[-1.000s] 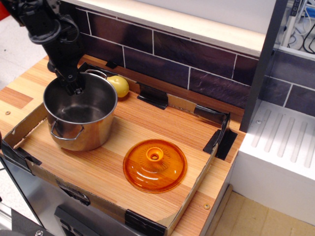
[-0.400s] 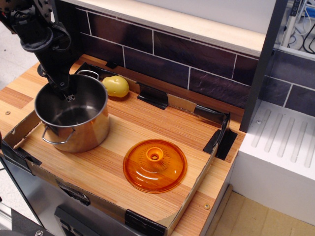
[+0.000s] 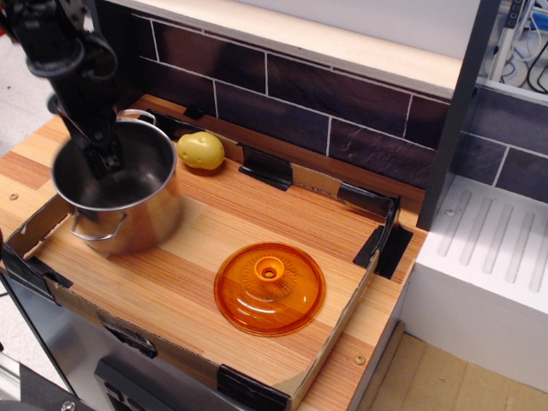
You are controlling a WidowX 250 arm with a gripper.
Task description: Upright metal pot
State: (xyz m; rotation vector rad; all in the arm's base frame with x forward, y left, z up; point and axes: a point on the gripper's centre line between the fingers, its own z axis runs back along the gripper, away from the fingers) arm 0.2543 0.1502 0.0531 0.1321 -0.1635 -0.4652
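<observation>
The metal pot (image 3: 128, 214) is a shiny steel cylinder with wire loop handles and a dark inside. It stands mouth-up at the left of the cardboard tray (image 3: 330, 338), slightly blurred. My gripper (image 3: 103, 161) comes down from the upper left and its tip is down inside the pot. It looks shut. The fingertips are not hidden by the rim.
A flat orange translucent lid (image 3: 270, 288) lies in the tray's middle front. A yellow potato-like object (image 3: 201, 151) sits by the back wall behind the pot. A dark tiled wall runs along the back. A white drainer (image 3: 492, 257) stands at the right.
The pot and my gripper have moved left and a little toward the back together. The yellow object behind the pot is now fully uncovered.
</observation>
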